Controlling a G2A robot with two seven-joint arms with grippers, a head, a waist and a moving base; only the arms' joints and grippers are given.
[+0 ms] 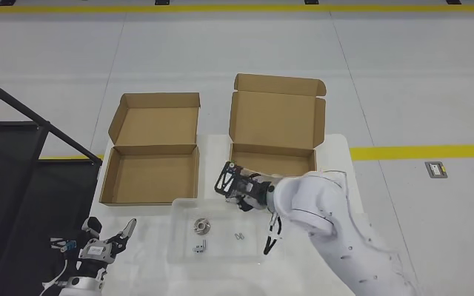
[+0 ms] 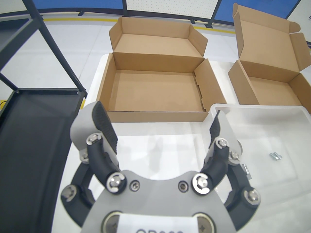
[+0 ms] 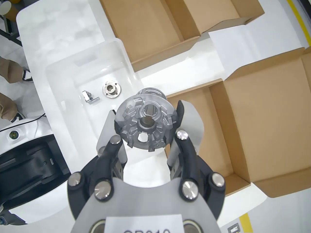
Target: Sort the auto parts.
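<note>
My right gripper (image 3: 147, 115) is shut on a grey toothed hub (image 3: 145, 122), held in the air. In the top view this gripper (image 1: 225, 180) hangs over the near left corner of the right cardboard box (image 1: 274, 159), just behind the clear tray (image 1: 181, 203). In the tray lie a round metal flange (image 1: 201, 224), a small bracket (image 1: 200, 246) and two bolts (image 1: 238, 237). My left gripper (image 2: 158, 115) stands open and holds nothing, high above the table's near left corner (image 1: 111, 240), beside the tray (image 2: 257, 107).
The left cardboard box (image 1: 152, 177) stands open with its lid up and nothing shows inside it. A black metal rack (image 1: 37, 185) stands off the table's left side, close to my left gripper. Bare white table runs between the two boxes.
</note>
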